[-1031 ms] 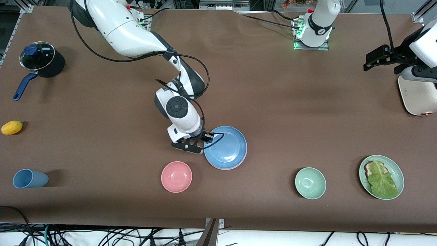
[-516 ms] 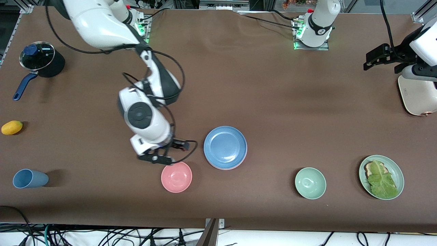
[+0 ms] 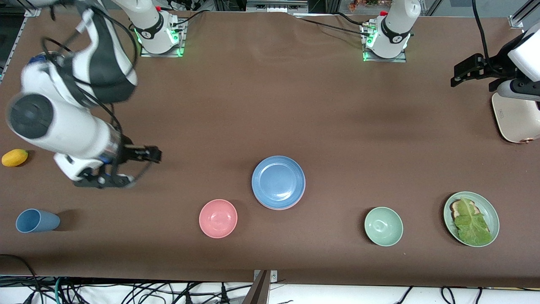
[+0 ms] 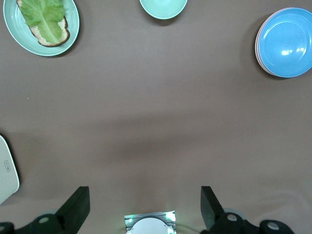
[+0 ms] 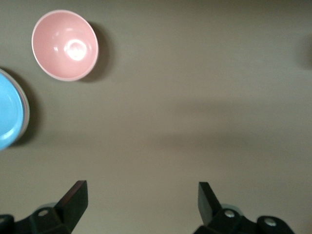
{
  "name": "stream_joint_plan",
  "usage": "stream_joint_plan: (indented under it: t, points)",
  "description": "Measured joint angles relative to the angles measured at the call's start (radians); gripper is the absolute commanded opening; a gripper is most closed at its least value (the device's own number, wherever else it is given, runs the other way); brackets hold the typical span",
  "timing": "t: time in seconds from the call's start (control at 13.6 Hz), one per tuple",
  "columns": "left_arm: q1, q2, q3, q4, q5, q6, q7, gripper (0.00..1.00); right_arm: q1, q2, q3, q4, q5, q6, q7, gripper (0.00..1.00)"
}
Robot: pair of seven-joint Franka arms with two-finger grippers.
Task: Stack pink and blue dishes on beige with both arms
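The light blue plate (image 3: 278, 181) lies flat in the middle of the table, on top of a stack. A thin pink rim (image 3: 272, 207) of the pink plate shows under its edge, also in the left wrist view (image 4: 257, 48). The beige plate is hidden. My right gripper (image 3: 126, 169) is open and empty over bare table toward the right arm's end, well clear of the stack. Its wrist view (image 5: 141, 190) catches the blue plate's edge (image 5: 9, 116). My left gripper (image 3: 457, 76) waits open and empty at the left arm's end (image 4: 145, 195), and its view shows the blue plate (image 4: 286, 41).
A small pink bowl (image 3: 218, 218) sits beside the stack, nearer the front camera. Along the same front row are a mint-green bowl (image 3: 383, 226), a green plate with toast and lettuce (image 3: 471, 218) and a blue cup (image 3: 37, 221). A yellow fruit (image 3: 14, 157) and a white appliance (image 3: 517, 120) sit at the table's ends.
My right gripper left the blue plate's rim and swung away toward the right arm's end of the table. The blue plate stays on the stack. The left arm has not moved.
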Motion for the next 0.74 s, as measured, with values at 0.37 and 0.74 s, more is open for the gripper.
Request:
stream_joint_plan:
  t: [0.37, 0.74]
  points:
    - [0.000, -0.001, 0.000, 0.002, 0.000, 0.001, 0.000, 1.00, -0.081, -0.271, -0.013, -0.191, 0.005, -0.103, -0.121, 1.00]
    - [0.003, -0.002, 0.003, 0.004, 0.000, 0.001, 0.000, 1.00, -0.090, -0.311, -0.011, -0.204, 0.007, -0.159, -0.138, 1.00]
